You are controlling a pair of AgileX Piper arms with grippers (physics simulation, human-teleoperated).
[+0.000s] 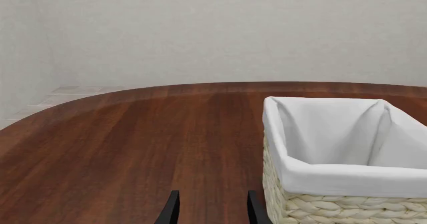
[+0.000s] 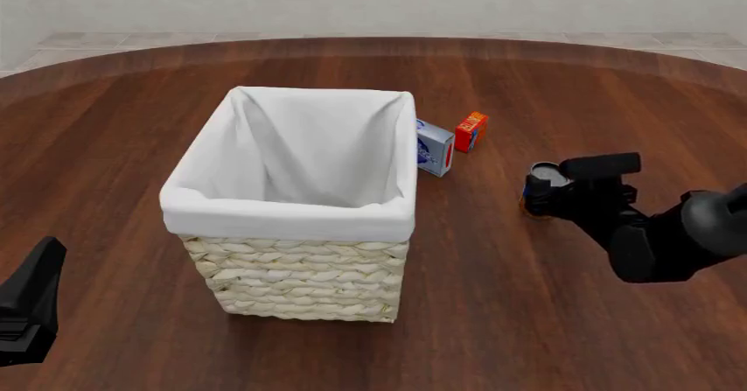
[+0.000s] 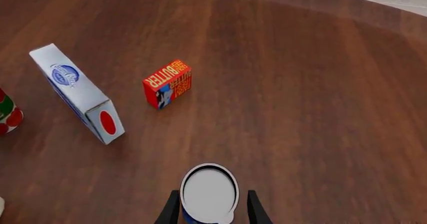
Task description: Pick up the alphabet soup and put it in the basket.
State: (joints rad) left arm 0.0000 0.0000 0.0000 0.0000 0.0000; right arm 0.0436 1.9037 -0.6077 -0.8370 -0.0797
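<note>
The alphabet soup (image 2: 544,178) stands upright on the table, right of the basket (image 2: 292,277). In the right wrist view its grey lid (image 3: 209,190) sits between the two fingers. My right gripper (image 2: 547,200) is open around the can, its fingers on either side of it, with a small gap showing. My left gripper (image 2: 30,308) is open and empty at the near left, low over the table. In the left wrist view its fingertips (image 1: 172,210) show beside the basket's near corner (image 1: 347,209). The basket's white liner holds nothing I can see.
A small blue-and-white box (image 2: 435,148) and a small orange-red butter box (image 2: 470,131) stand between the basket and the can; both show in the right wrist view (image 3: 80,98) (image 3: 167,83). A red-and-green can (image 3: 7,115) peeks in at that view's edge.
</note>
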